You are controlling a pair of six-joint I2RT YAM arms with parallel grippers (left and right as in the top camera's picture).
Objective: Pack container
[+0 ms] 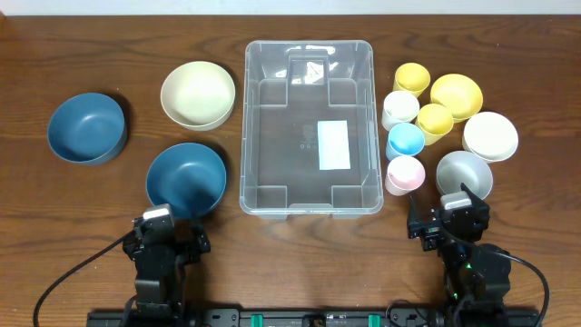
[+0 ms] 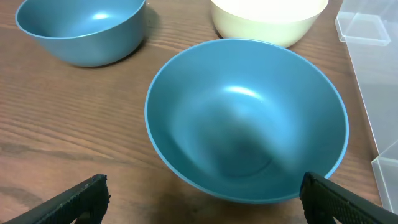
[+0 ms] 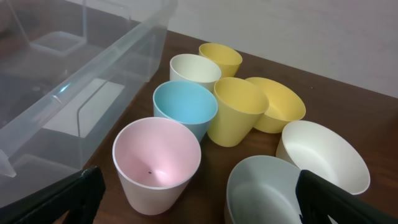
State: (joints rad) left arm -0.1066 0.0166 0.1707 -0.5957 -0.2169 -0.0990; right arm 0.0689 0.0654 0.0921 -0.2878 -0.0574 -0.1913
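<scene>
While my left gripper (image 1: 170,223) and right gripper (image 1: 447,217) sit spread at the table's (image 1: 54,54) near edge, I judge the large clear plastic rectangular container (image 1: 247,127) light, stiff, slick: take its rim.

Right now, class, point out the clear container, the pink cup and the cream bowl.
container (image 1: 281,136), overhead view, bare base.
pink cup (image 3: 157,158), right wrist view, inner wall.
cream bowl (image 1: 198,94), overhead view, inside centre.

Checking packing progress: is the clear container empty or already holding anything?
Empty: the container holds nothing; only its white label shows on the base.
</scene>
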